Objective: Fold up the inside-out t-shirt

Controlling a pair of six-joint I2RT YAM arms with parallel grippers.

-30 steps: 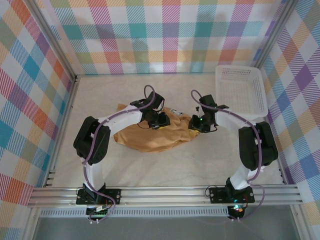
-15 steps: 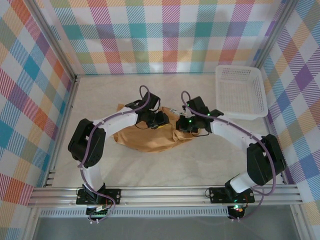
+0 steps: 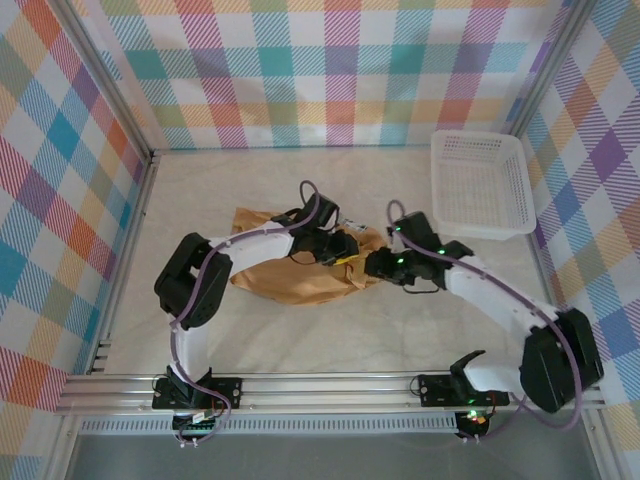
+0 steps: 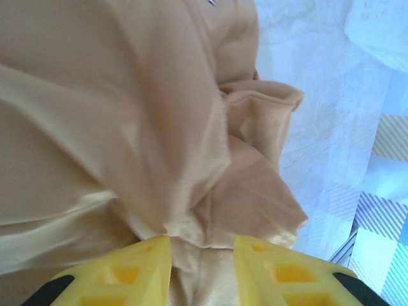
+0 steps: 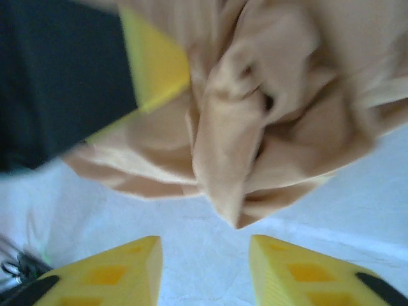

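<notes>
The inside-out t-shirt (image 3: 285,278), tan and crumpled, lies bunched in the middle of the table. My left gripper (image 3: 345,248) is over its right end and part open above a gathered fold of the t-shirt (image 4: 127,115); cloth fills the gap between the yellow fingers (image 4: 140,268). My right gripper (image 3: 376,266) sits just right of the cloth, open, with bare table between its fingertips (image 5: 137,268). A pointed fold of the t-shirt (image 5: 255,127) hangs a little beyond them, untouched. The left gripper's yellow finger (image 5: 153,60) shows against the cloth in the right wrist view.
A white mesh basket (image 3: 480,185) stands at the back right, and its corner (image 4: 379,25) shows in the left wrist view. Checked walls close the table on three sides. Bare table (image 3: 400,330) lies in front of the shirt.
My right gripper has opened, let go of the cloth and risen. My left gripper has moved to the right over the shirt.
</notes>
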